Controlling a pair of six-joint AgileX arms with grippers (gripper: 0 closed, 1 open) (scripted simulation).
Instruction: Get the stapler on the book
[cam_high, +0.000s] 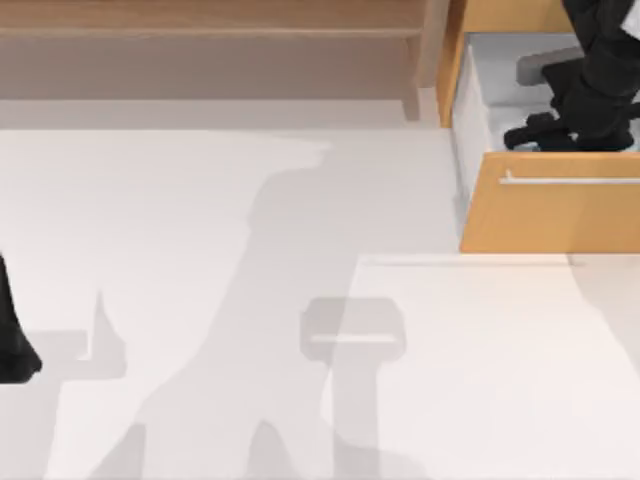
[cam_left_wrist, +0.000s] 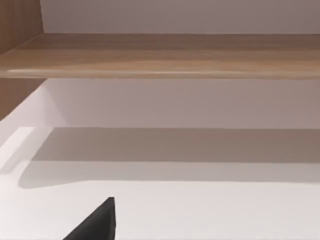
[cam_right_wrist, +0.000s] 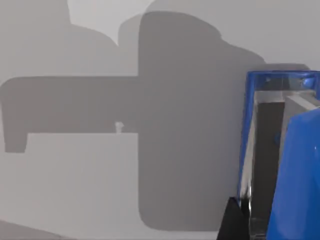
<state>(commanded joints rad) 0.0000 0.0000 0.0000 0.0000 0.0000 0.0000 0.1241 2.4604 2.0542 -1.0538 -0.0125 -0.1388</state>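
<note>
The stapler (cam_right_wrist: 292, 170) shows bright blue with a shiny metal inside, lying on the pale drawer floor right beside my right gripper (cam_right_wrist: 231, 222). From above, my right gripper (cam_high: 532, 133) reaches down inside the open drawer (cam_high: 550, 215) at the back right, and the arm covers the stapler there. My left gripper (cam_high: 15, 355) is parked at the table's left edge, low over the white top. The book is out of view.
The drawer's wooden front carries a long metal handle (cam_high: 570, 181) and juts out over the table. A wooden shelf (cam_high: 210, 30) runs along the back; it also faces the left wrist camera as a shelf board (cam_left_wrist: 165, 55). The white table (cam_high: 300, 350) spreads in front.
</note>
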